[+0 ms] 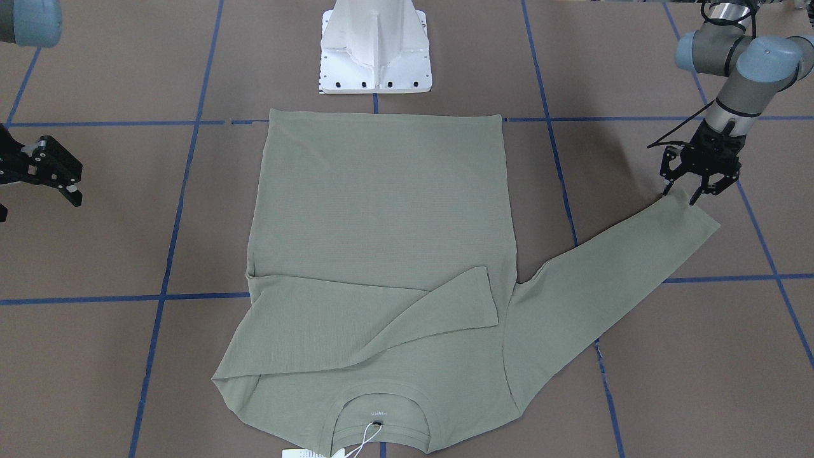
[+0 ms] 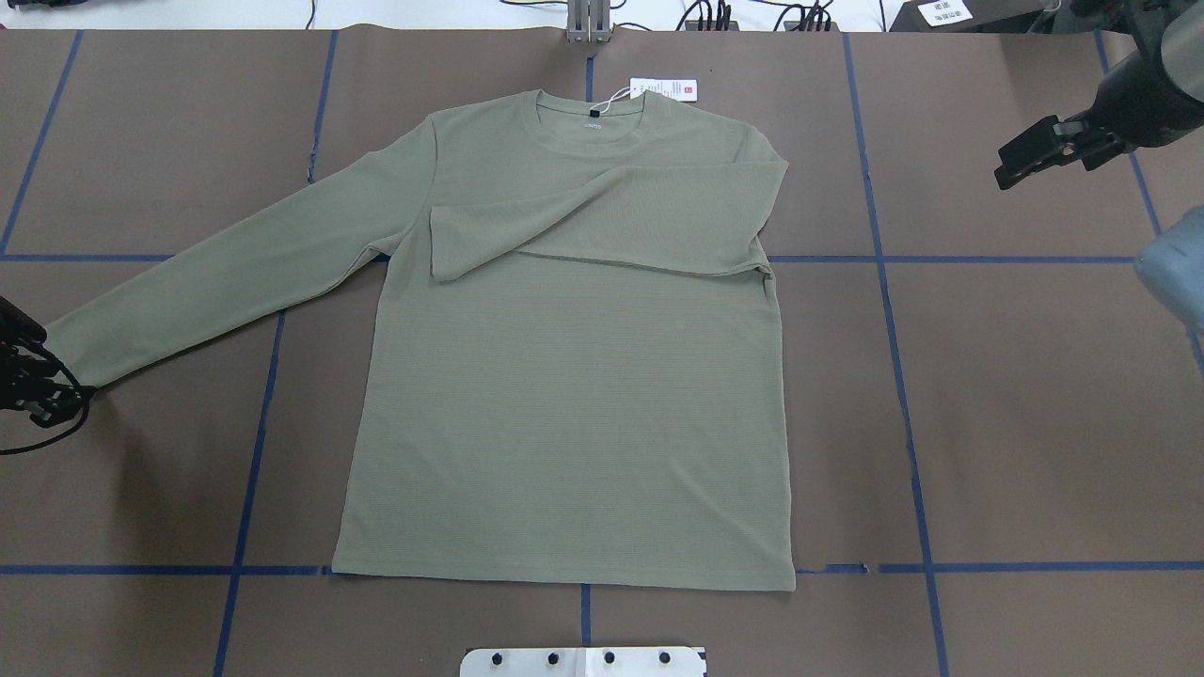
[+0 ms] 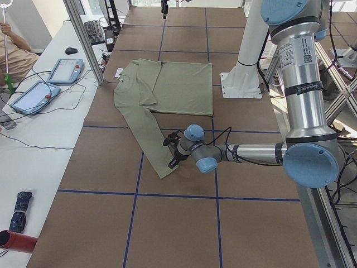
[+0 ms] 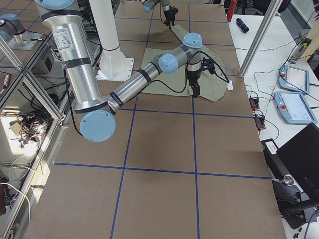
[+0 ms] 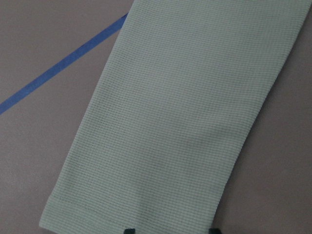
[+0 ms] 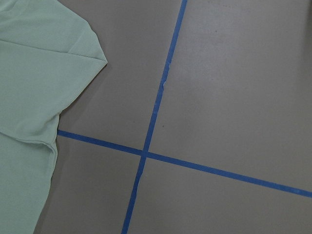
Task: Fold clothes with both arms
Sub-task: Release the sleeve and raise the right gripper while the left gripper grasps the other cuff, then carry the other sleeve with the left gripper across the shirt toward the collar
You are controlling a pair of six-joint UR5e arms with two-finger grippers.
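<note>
The sage-green long-sleeved shirt (image 2: 564,395) lies flat and face up, its collar (image 2: 588,122) at the far side with a white hang tag (image 2: 663,89). One sleeve (image 2: 611,221) is folded across the chest. The other sleeve (image 2: 235,273) stretches out toward my left arm. My left gripper (image 1: 680,194) hovers open right at that sleeve's cuff (image 5: 131,214), its two fingertips apart at the bottom edge of the left wrist view. My right gripper (image 1: 38,200) stands open over bare table, well clear of the shirt's side (image 6: 29,97).
The white pedestal base (image 1: 375,48) stands just behind the shirt's hem. Blue tape lines (image 6: 156,102) grid the brown table. A side bench with control tablets (image 3: 50,78) and a seated person (image 3: 14,50) lies beyond the collar end.
</note>
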